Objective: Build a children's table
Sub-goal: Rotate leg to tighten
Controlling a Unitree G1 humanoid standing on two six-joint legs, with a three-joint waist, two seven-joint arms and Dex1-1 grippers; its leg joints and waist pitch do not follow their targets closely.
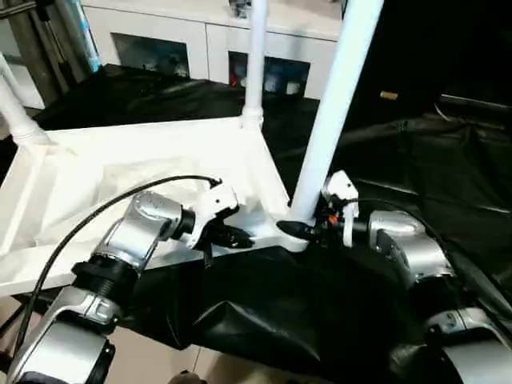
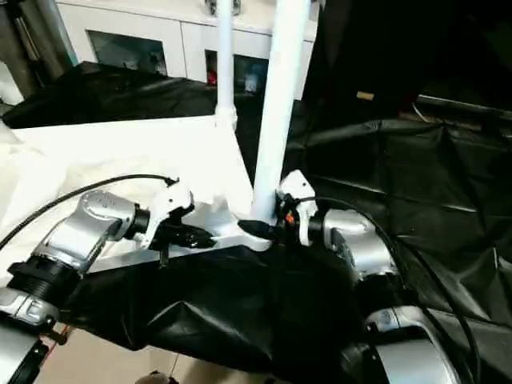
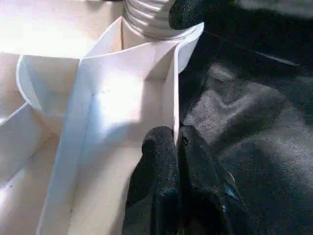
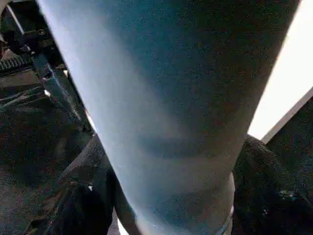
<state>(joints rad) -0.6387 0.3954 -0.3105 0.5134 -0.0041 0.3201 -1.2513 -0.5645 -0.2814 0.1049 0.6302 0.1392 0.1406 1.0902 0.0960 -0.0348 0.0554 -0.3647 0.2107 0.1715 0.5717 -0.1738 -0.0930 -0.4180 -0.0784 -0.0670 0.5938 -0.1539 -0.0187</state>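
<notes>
Standing in three corner sockets of the upturned tabletop point(image 1: 120, 172), legs leave seemingly one; left gripper point(image 1: 232, 236) fingers pinch its rim, right gripper point(image 1: 308, 230) fingers clasp the near leg point(image 1: 336, 112).

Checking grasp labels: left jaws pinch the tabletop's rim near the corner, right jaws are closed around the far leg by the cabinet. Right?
Not quite. The left gripper does pinch the tabletop rim near the corner, as the left wrist view shows. But the right gripper is around the base of the near leg at that same corner, not the far leg by the cabinet; see the left eye view.
</notes>
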